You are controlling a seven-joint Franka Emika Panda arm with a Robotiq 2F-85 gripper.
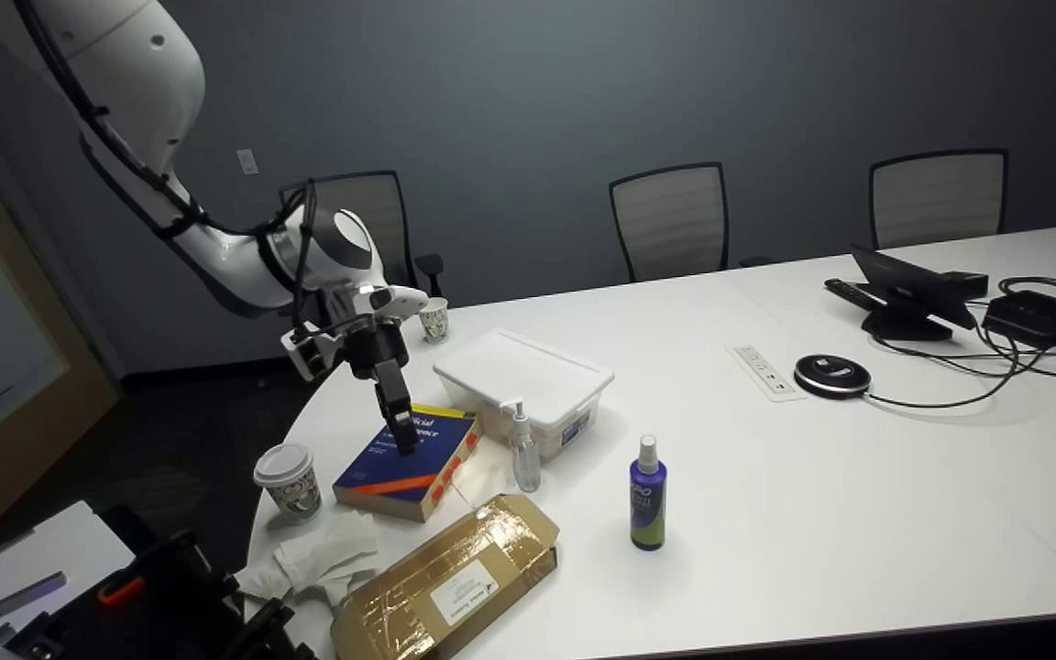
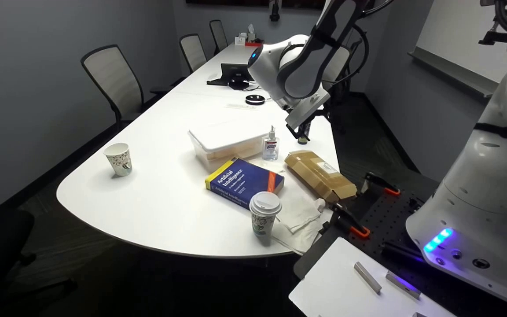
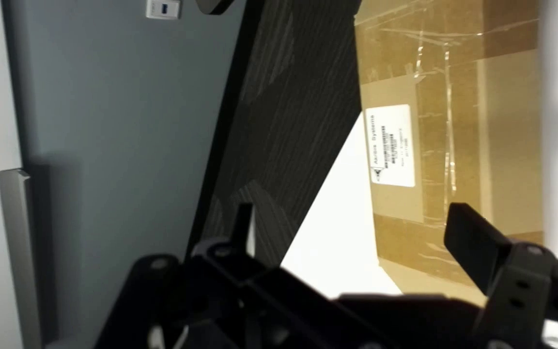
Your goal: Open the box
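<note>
A brown cardboard box point(image 1: 413, 587) with shiny tape and a white label lies shut on the table. It also shows in an exterior view point(image 2: 317, 174) and at the right of the wrist view point(image 3: 453, 145). A clear plastic box with a white lid point(image 1: 528, 371) stands behind it with the lid on; it also shows in an exterior view point(image 2: 227, 134). My gripper point(image 1: 406, 440) is in the air above the table, tilted. In the wrist view my gripper point(image 3: 351, 213) has its fingers wide apart with nothing between them. One finger overlaps the cardboard box's picture; contact does not show.
A thick blue book point(image 2: 244, 180), a lidded paper cup point(image 2: 264, 215), a sanitizer pump bottle point(image 2: 270, 147) and white napkins point(image 2: 297, 215) lie around the boxes. A purple spray bottle point(image 1: 647, 495) stands beside the cardboard box. Another paper cup point(image 2: 119, 159) is near the table edge.
</note>
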